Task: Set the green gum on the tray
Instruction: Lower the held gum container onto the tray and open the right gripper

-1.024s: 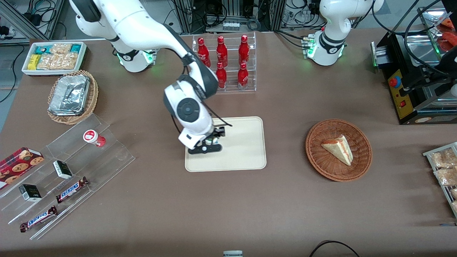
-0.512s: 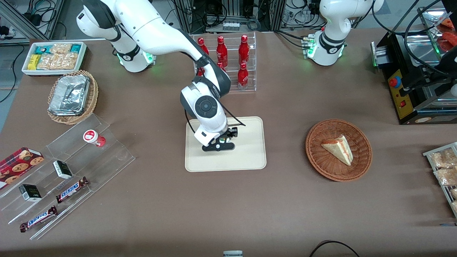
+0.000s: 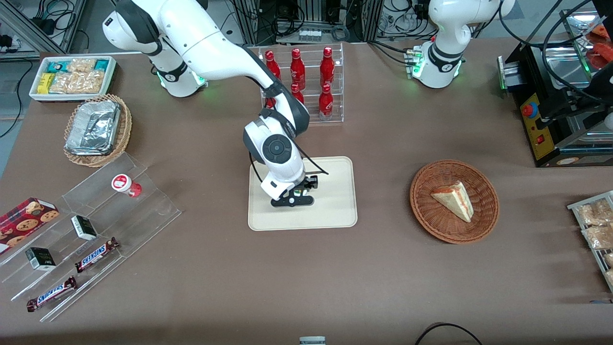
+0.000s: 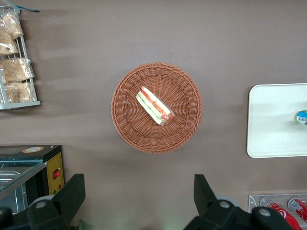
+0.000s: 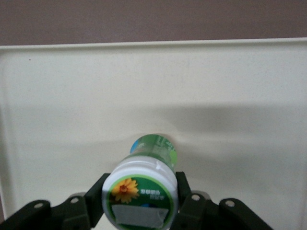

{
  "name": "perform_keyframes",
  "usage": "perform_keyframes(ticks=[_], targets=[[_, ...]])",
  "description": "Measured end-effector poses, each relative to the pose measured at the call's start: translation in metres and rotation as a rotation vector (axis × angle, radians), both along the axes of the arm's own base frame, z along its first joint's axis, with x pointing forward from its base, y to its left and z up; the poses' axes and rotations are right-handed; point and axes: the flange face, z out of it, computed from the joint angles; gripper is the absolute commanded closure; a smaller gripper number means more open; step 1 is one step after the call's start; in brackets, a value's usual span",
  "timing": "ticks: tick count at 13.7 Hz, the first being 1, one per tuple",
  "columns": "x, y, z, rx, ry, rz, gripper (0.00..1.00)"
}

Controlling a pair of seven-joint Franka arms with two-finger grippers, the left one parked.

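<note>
Green gum [image 5: 144,187] upright between pinching gripper [image 5: 140,197] jaws, over the tray [image 3: 335,211].

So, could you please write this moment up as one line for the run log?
gripper: shut on green gum canister with white lid | over cream-beige rectangular tray | gum bottom at tray surface | release: not yet

Glossy plastic green gum [image 5: 144,184] in the black tool [image 5: 139,203], above the smooth matt tray [image 5: 57,110].
</note>
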Motion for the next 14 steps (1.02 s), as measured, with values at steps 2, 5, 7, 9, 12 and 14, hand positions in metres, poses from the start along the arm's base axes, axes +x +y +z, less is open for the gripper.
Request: perform_keyframes(ticks=[2,5,7,9,12,14], targets=[[0.0004,-0.0001,-0.005,0.0,-0.003,-0.001,0.86],[0.0007,-0.0001,-0.0094,-0.001,-0.005,-0.001,0.22],[0.0009,0.0,-0.0092,0.0,-0.007,-0.001,0.01],[0.001,0.0,-0.0095,0.001,-0.008,0.0,0.01],[0.001,0.0,-0.0096,0.001,-0.009,0.006,0.01],[0.001,-0.0001,-0.0095,0.001,-0.01,0.017,0.01]])
